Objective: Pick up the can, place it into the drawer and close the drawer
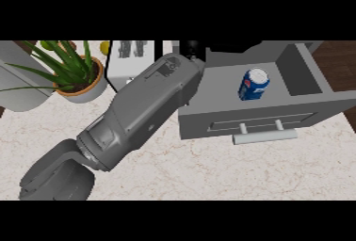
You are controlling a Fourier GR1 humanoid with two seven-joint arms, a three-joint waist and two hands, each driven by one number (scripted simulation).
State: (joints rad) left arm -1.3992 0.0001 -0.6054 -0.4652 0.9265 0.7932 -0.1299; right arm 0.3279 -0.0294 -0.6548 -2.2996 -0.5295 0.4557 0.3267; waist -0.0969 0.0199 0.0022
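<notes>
Since the blue can (254, 84) already lies inside the open grey drawer (299, 101), the next job looks like pushing the drawer shut by its front handle (265, 136), though I cannot tell how the left hand (191, 48) is held.

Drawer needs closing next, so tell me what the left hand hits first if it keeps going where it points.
Likely the back left corner of the drawer: the left hand, dark at the forearm's end, points up-right beside it. Height is unclear, so it might pass above. The can lies off that line.
</notes>
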